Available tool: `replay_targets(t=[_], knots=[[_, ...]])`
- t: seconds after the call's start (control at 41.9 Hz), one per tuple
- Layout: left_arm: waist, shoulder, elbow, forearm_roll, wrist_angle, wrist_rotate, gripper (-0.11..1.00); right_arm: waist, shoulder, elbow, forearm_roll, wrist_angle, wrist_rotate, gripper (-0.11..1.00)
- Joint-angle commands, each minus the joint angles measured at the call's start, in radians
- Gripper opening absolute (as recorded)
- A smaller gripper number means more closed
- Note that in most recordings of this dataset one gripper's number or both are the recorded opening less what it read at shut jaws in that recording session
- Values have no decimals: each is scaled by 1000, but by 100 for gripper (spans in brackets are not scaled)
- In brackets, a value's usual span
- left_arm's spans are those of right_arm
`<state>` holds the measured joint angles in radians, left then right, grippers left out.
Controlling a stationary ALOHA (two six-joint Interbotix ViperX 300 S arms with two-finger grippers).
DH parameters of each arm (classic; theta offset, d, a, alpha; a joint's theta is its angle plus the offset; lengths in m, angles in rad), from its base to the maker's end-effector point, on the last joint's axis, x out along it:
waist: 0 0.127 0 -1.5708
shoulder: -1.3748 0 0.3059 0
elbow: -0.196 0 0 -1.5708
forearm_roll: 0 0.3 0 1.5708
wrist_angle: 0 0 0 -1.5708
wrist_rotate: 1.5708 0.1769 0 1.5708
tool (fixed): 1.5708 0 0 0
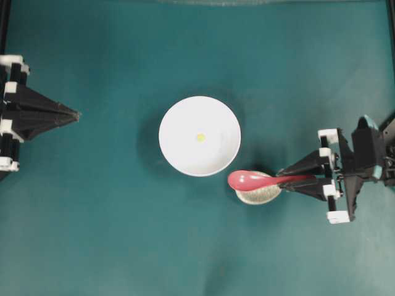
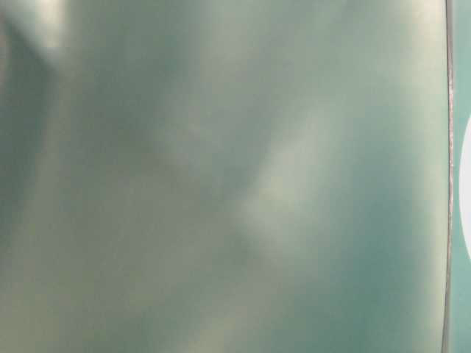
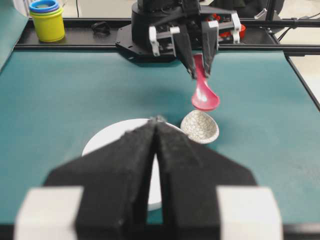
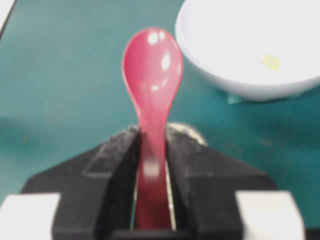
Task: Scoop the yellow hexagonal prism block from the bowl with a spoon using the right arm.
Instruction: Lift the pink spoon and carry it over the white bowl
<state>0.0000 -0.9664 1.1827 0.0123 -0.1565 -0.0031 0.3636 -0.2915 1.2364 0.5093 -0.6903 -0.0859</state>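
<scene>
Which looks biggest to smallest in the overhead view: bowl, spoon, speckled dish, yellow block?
1. Bowl, clearly the largest.
2. Spoon, though the right gripper hides part of its handle.
3. Speckled dish, partly covered by the spoon, so ranks 2 and 3 are unsure.
4. Yellow block, the smallest.

Black arms, white fittings, pointed black right hand (image 1: pixel 285 175)
</scene>
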Motion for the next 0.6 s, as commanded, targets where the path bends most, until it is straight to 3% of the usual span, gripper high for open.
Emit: replay_targets(t=[0.0, 0.286, 0.572], knots=[[0, 5, -18, 0, -12, 0, 0, -80, -71, -67, 2, 152, -41, 24], [2, 12, -17, 2, -12, 2, 0, -342, -107, -299, -2, 641, -141, 24], [0, 12, -17, 2, -12, 2, 0, -523, -18, -545, -5, 1077, -155, 24]])
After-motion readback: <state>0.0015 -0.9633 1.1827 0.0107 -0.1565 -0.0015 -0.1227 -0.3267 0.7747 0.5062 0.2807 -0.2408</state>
